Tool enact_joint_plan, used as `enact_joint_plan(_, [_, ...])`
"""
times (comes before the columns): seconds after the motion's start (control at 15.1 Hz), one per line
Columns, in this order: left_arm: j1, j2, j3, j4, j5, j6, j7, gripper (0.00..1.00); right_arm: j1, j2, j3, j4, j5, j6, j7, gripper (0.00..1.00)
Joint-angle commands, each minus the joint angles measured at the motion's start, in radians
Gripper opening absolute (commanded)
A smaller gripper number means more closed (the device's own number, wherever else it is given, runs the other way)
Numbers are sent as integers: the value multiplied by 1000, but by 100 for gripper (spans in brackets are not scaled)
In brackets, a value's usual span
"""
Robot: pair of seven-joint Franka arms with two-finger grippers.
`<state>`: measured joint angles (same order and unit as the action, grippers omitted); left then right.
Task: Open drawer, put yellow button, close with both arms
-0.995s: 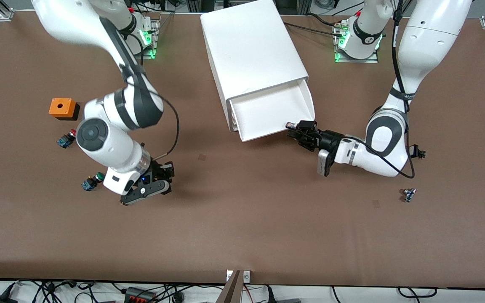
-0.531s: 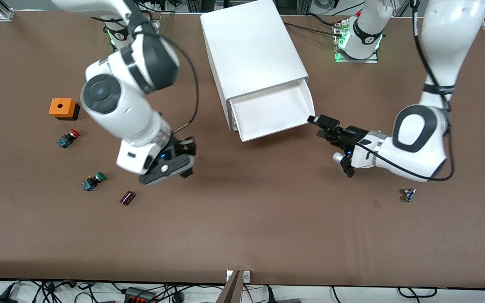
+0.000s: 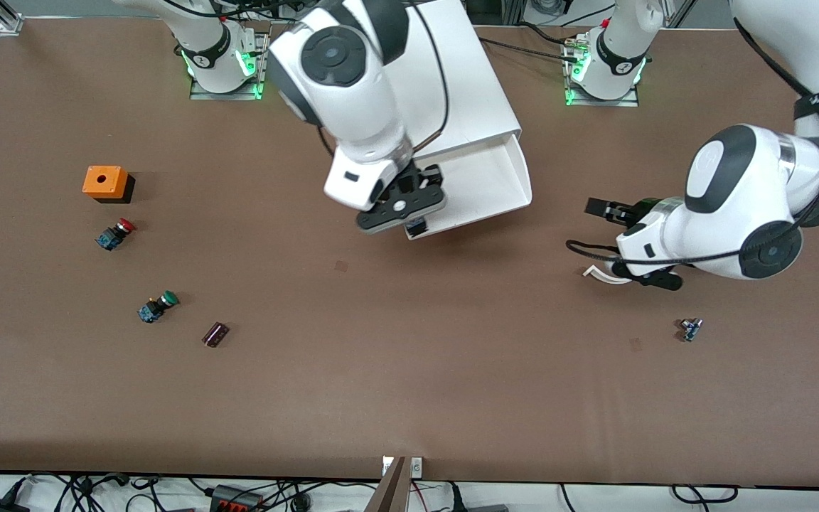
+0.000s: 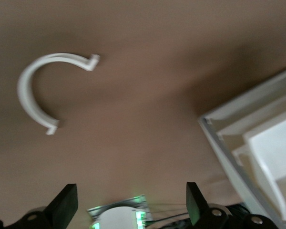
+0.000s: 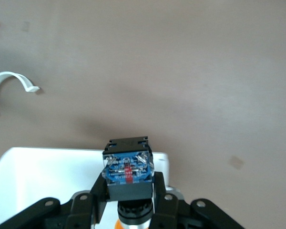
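Right hand (image 3: 415, 226) clamped on the yellow button (image 5: 128, 172) over the open drawer (image 3: 484, 186); left hand (image 4: 128, 202), fingers apart, apparently hovers above the bench (image 3: 409, 370).

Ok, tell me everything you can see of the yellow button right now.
The yellow button is clamped between the fingers of the right gripper, up in the air over the front edge of the open drawer. The right wrist view shows its dark blue-black block body end-on, with metal screw terminals and a small red mark on that face. Only a sliver of the yellow-orange cap shows, down between the fingers. Nothing but the gripper touches it. The left gripper waits open over the table, toward its own arm's end.
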<state>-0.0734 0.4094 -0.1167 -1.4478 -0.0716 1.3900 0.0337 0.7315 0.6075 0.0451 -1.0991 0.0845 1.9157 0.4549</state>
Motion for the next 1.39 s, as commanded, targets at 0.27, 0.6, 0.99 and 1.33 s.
enact_joint_plan(0.27, [7,-6,2,213,125,-39,-23,100,105,89,-7,39,8,-1,68,0])
enact_joint_plan(0.6, [12,-11,3,204,119,-34,-64,100,135,98,-7,36,3,-63,82,0])
enact_joint_plan(0.99, [11,-12,2,202,107,-39,-97,100,155,116,-8,33,-2,-86,111,0])
enact_joint_plan(1.33, [7,-12,0,202,105,-39,-97,100,157,123,-13,42,3,-99,146,100])
